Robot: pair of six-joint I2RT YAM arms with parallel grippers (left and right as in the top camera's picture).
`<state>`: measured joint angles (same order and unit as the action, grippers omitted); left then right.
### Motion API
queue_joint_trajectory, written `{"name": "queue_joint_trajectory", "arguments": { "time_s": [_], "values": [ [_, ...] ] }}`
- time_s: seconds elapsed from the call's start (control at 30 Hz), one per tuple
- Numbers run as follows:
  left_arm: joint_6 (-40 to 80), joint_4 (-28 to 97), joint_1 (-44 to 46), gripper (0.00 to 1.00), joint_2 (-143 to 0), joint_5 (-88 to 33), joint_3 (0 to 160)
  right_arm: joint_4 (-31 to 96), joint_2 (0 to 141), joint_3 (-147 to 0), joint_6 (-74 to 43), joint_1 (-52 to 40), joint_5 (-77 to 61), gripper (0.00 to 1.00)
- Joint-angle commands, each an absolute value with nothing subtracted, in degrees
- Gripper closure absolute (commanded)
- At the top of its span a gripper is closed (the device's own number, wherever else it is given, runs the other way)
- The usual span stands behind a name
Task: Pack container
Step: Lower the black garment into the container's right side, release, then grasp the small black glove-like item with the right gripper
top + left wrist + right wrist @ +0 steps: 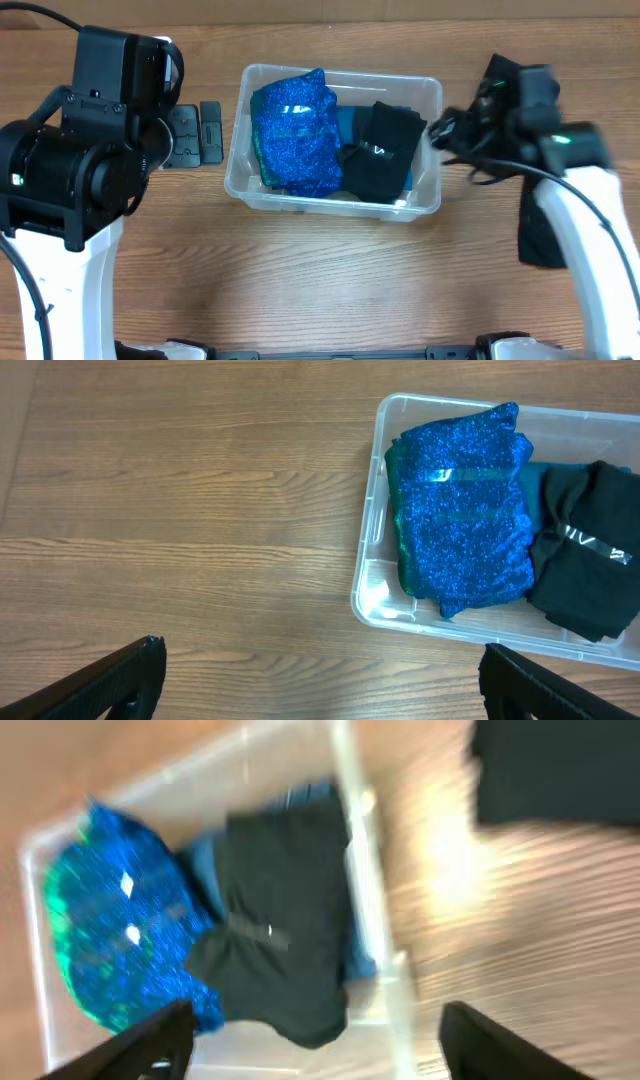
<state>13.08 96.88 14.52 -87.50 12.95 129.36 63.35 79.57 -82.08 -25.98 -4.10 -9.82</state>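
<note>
The clear plastic container (430, 195) stands at the table's middle back. In it lie a sparkly blue garment (296, 130) on the left, a black garment (380, 150) on the right, and a teal one (349, 120) under them. The container also shows in the left wrist view (372, 575) and the right wrist view (345, 780). My left gripper (320, 680) is open and empty over bare wood left of the container. My right gripper (315, 1040) is open and empty above the container's right edge; the view is blurred. Another black garment (540, 240) lies on the table at the right.
The black flat parts just left of the container are my left gripper's. The black garment also shows at the top right of the right wrist view (560, 770).
</note>
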Motion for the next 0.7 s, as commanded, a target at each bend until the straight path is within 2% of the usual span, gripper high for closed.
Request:
{"name": "queue_joint_trajectory", "arguments": {
  "time_s": [0.0,0.03,0.23,0.33,0.47,0.57,0.67],
  "values": [
    [12.2,96.8,14.2,0.0,-87.3,13.9,129.5,66.3,77.5,-84.4,-25.3,4.9,-4.0,0.08],
    [12.2,96.8,14.2,0.0,-87.3,13.9,129.5,67.3,78.3,-84.3,-25.3,9.2,-3.9,0.0],
    [12.2,96.8,14.2,0.0,-87.3,13.9,129.5,70.0,87.8,-81.6,-25.5,31.6,-6.7,0.0],
    [12.2,96.8,14.2,0.0,-87.3,13.9,129.5,69.2,94.1,-79.5,-25.5,38.8,-6.9,0.0],
    [12.2,96.8,14.2,0.0,-87.3,13.9,129.5,66.8,102.8,-76.9,-24.7,43.0,-7.7,0.0],
    [12.2,96.8,14.2,0.0,-87.3,13.9,129.5,63.1,107.0,-75.2,-18.9,42.8,-14.4,0.0],
    [12.2,96.8,14.2,0.0,-87.3,13.9,129.5,58.1,107.7,-71.0,-17.9,41.8,-15.3,0.0]
  ]
}}
